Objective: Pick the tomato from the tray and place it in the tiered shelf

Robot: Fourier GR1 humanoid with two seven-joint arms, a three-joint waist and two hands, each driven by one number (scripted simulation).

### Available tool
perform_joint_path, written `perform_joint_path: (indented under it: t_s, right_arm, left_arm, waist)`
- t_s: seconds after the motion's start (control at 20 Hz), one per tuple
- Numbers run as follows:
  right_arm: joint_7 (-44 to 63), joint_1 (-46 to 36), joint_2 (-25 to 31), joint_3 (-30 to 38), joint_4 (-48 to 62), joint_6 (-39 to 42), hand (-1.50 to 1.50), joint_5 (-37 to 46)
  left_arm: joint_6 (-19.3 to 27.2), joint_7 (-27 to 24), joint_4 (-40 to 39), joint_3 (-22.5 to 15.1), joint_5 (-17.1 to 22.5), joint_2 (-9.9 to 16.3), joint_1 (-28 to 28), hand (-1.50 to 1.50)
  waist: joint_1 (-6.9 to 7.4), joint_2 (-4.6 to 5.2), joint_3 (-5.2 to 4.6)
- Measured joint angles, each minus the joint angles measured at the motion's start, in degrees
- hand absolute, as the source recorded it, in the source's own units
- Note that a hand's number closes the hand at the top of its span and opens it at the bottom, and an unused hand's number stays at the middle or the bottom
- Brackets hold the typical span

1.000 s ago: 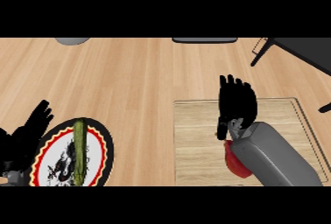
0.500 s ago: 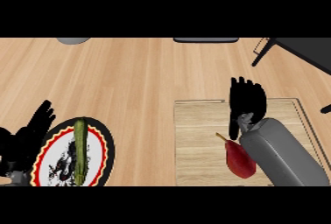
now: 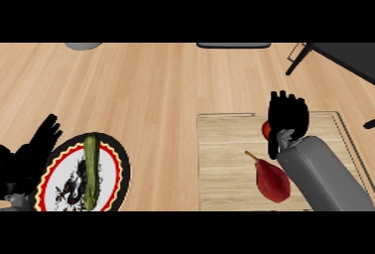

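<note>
The tomato [image 3: 266, 128], a red sliver peeking beside the right hand [image 3: 287, 114], looks smooth, light and easily bruised, so cup its sides; fingers straight, holding nothing.

The right hand [image 3: 287, 118] hides all but a red sliver of the tomato [image 3: 266, 128] at its 8 o'clock, the shelf [image 3: 344, 57] at 1 o'clock is cut off, and the left hand [image 3: 29, 158] leaves the edge at 8 o'clock.
</note>
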State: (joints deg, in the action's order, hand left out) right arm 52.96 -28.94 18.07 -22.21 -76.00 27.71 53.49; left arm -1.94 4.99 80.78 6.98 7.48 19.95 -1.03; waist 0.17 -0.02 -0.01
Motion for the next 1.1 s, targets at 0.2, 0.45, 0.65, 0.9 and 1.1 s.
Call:
perform_joint_path:
  t_s: [0.2, 0.45, 0.65, 0.9, 1.1]
  right_arm:
    - [-1.9, -0.3, -1.2, 2.1, 2.4, -0.3, -1.5, 2.7]
    - [-3.6, 0.2, -3.3, 4.1, 5.6, -1.7, -1.5, 5.7]
    - [-4.8, 1.0, -4.1, 6.3, 6.4, -2.7, 1.5, 6.4]
    - [-8.5, 2.1, -3.8, 6.7, 5.8, -3.9, 1.5, 7.8]
    - [-10.6, 1.0, -3.5, 6.8, 7.1, -4.0, 1.5, 9.7]
  left_arm:
    - [-0.5, 1.3, 0.2, 1.1, -0.4, 0.0, 1.4, 0.0]
    - [-1.0, 0.7, -0.4, 1.6, -1.4, -1.3, 1.4, 0.0]
    - [-1.6, 0.9, -0.4, 2.2, -1.9, -1.7, 1.4, 0.0]
    - [-2.3, 1.7, 1.4, 2.9, -2.0, -1.9, 0.7, 0.0]
    - [-2.9, 1.7, 1.1, 3.6, -2.3, -1.8, 0.8, 0.0]
  waist:
    - [0.03, 0.02, 0.0]
    - [0.07, 0.0, -0.01]
    - [0.16, -0.28, -0.23]
    - [0.34, -0.64, -0.45]
    - [0.37, -0.53, -0.38]
